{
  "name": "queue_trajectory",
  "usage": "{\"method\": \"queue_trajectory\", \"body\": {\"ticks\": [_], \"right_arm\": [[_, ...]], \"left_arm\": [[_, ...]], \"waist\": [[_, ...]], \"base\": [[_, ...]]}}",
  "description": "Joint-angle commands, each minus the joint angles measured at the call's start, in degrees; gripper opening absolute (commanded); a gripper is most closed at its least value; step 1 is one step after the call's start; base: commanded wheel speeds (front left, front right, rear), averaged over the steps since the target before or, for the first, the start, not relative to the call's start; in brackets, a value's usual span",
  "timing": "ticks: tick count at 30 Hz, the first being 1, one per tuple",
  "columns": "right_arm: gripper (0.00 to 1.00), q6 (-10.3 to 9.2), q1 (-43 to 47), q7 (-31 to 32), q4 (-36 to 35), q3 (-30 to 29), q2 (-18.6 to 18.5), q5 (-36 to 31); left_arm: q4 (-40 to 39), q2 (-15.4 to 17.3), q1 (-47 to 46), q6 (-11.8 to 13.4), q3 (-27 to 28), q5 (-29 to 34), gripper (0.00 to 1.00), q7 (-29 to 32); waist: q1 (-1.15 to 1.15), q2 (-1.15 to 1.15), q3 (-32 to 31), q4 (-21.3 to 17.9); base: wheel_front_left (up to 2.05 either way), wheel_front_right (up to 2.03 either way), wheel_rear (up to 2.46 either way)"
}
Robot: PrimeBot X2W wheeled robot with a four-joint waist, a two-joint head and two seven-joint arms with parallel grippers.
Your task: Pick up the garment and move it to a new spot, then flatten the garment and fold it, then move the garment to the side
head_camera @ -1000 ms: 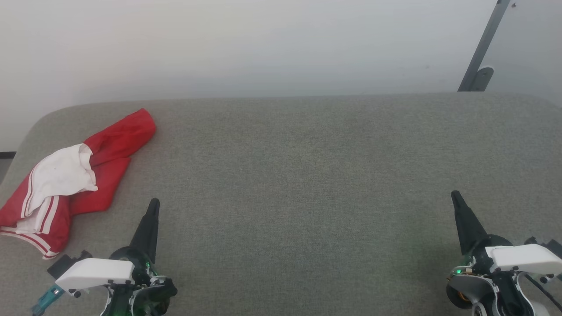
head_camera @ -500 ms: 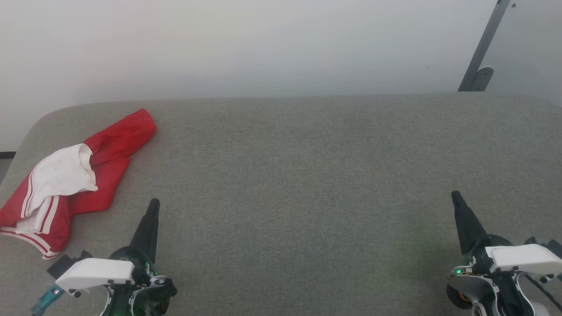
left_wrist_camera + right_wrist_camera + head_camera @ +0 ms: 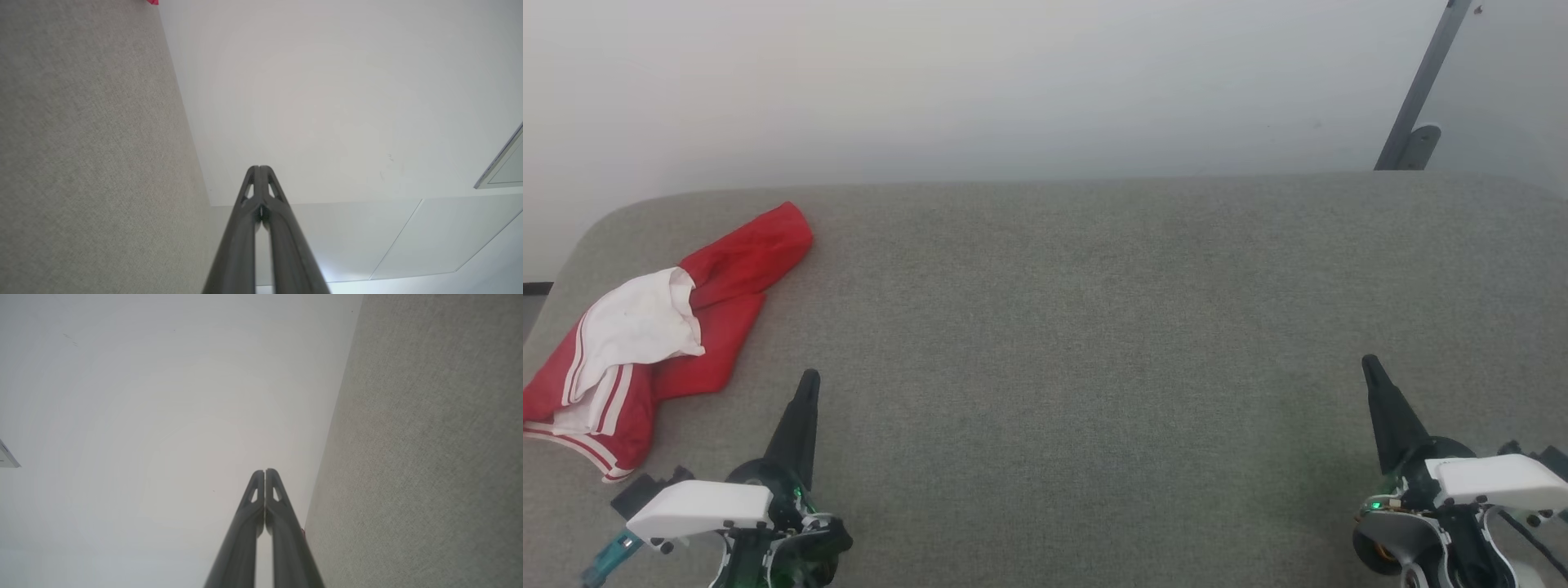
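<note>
Head view: jersey (image 3: 645, 343) bunched at table (image 3: 1094, 327) left edge; left end effector (image 3: 808, 377) and right end effector (image 3: 1369, 364) clenched, empty; risk: single-layer pinch could drag it off.

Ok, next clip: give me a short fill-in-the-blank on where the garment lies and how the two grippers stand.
1. In the head view, the garment lies crumpled near the ____ end of the grey table.
2. The jaws of the left gripper and the right gripper are both ____.
3. The gripper nearer the garment is the ____ one.
4. Over the garment's red fabric lies a ____ panel with red stripes.

Missing words: left; shut; left; white.
</note>
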Motion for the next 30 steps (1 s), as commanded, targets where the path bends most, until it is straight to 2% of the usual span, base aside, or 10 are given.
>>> {"method": "queue_trajectory", "body": {"ticks": [1, 2, 6, 13, 17, 26, 30], "right_arm": [[0.00, 0.02, -0.31, 0.05, 0.06, 0.00, 0.15, 0.25], [1.00, 0.00, 0.01, 0.00, 0.09, 0.00, 0.01, -0.01], [1.00, -0.02, 1.55, -0.03, 2.00, 0.06, 0.22, -0.01], [1.00, -0.01, -0.90, -1.34, 2.92, 0.33, -0.36, -1.27], [1.00, -0.01, -2.60, -2.98, 3.73, 1.81, -1.43, -4.35], [1.00, 0.01, -5.25, -5.68, 4.77, 4.56, -3.89, -14.40], [1.00, 0.01, -6.07, -6.63, 4.51, 4.46, -4.25, -21.12]], "left_arm": [[-0.04, -0.08, -0.77, -0.17, 0.08, 0.11, 0.00, 0.12], [0.10, 0.00, 0.02, 0.00, -0.01, 0.02, 1.00, -0.03], [2.00, -0.28, 1.42, 0.08, -0.12, 0.10, 1.00, -0.12], [2.17, 0.62, -0.15, 0.06, -0.51, 2.50, 1.00, -2.00], [2.40, 1.81, -1.11, 0.05, -1.26, 7.29, 1.00, -3.62], [1.07, 2.36, -1.66, 0.38, -0.90, 18.42, 1.00, -5.70], [0.88, 2.58, -1.78, 0.63, -1.11, 23.98, 1.00, -6.65]], "waist": [[0.00, 0.00, 0.00, 0.00], [0.00, 0.00, 0.00, 0.00], [0.00, 0.00, 0.01, 0.00], [0.00, 0.00, 0.00, 0.07], [0.00, 0.00, 0.01, 0.11], [0.00, 0.00, 0.05, 0.14], [0.00, 0.00, 0.08, 0.17]], "base": [[0.00, 0.00, 0.00], [0.00, 0.00, 0.00], [0.00, 0.00, 0.00], [0.00, 0.00, 0.00], [0.00, 0.00, 0.00], [0.00, 0.00, 0.00], [0.00, 0.00, 0.00]]}}
